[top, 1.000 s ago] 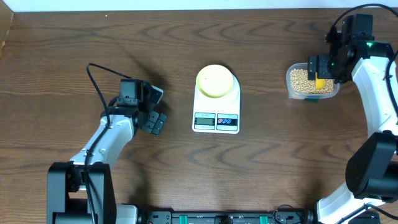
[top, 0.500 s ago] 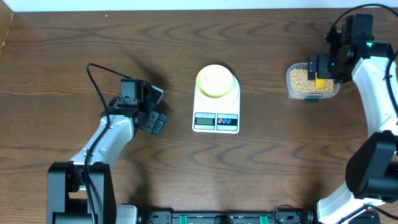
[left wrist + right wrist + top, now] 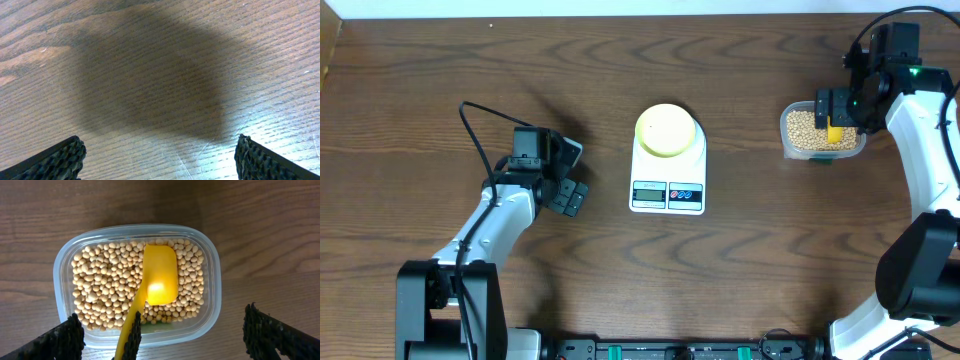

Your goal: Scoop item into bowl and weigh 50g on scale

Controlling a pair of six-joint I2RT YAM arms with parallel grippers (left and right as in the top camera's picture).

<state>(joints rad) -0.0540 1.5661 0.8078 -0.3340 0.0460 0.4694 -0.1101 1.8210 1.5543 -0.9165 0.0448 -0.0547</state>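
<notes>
- Two claws, both spread wide, only the scoop's handle between the fingers of the right one, nothing between those of the left.
- Right claw (image 3: 165, 341): hangs over the clear tub (image 3: 212, 270). One ribbed fingertip shows at each lower corner of the wrist view, with the tub's near rim between them.
- Tub contents: the beans (image 3: 100, 290), tan and round, cover the bottom. A yellow scoop (image 3: 160, 275) lies on them, its head near the middle and its handle running back toward my fingers.
- Tub location: far right of the table (image 3: 770, 250), well apart from the scale (image 3: 667, 195).
- Left claw (image 3: 157, 161): low over bare wood at the left, with its own shadow under it.
- Scale: middle of the table, display and buttons on the near edge.
- Pale bowl (image 3: 666, 129): sits on the far part of the scale's platform, between my two claws and touched by neither.
</notes>
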